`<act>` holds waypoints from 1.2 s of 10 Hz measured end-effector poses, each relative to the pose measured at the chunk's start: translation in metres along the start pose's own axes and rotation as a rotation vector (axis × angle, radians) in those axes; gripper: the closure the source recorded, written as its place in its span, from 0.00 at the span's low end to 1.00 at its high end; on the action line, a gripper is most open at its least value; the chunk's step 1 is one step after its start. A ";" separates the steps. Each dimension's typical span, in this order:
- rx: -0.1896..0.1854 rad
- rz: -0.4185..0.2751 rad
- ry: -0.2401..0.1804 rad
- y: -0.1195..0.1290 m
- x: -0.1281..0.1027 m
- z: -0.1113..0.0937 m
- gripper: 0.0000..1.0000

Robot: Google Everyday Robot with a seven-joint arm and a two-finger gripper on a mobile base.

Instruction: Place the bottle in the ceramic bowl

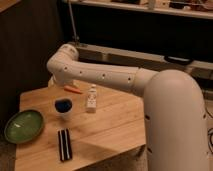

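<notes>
A: Gripper (51, 80) status?
B: We're seeing it hanging over the table's (110, 125) far edge; we're failing to tell its state.
A: Bottle (91, 97)?
B: Standing upright, apart from it; bowl (24, 125) sitting apart, nearer us.

We see a smooth, matte white arm (100, 77), a fat tube with a row of small dark dots along its side, running off to the right of the pincer (52, 80). The pincer sits low under the rounded white elbow cap (62, 62), over the far edge of the bench (115, 125), mostly hidden. Farthest from the pincer swells a big, plain white domed shell (175, 120).
</notes>
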 end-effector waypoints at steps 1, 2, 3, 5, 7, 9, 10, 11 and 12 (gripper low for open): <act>-0.027 0.021 0.001 0.015 0.005 0.000 0.20; -0.044 0.043 0.002 0.031 0.011 -0.001 0.20; -0.064 0.066 -0.002 0.063 0.021 -0.001 0.20; -0.076 0.090 -0.028 0.130 0.036 0.002 0.20; -0.077 0.069 -0.092 0.181 0.040 0.024 0.20; -0.077 0.044 -0.138 0.201 0.037 0.048 0.20; -0.074 0.022 -0.162 0.200 0.033 0.063 0.20; -0.071 0.007 -0.175 0.194 0.032 0.073 0.20; -0.070 -0.011 -0.193 0.184 0.033 0.086 0.20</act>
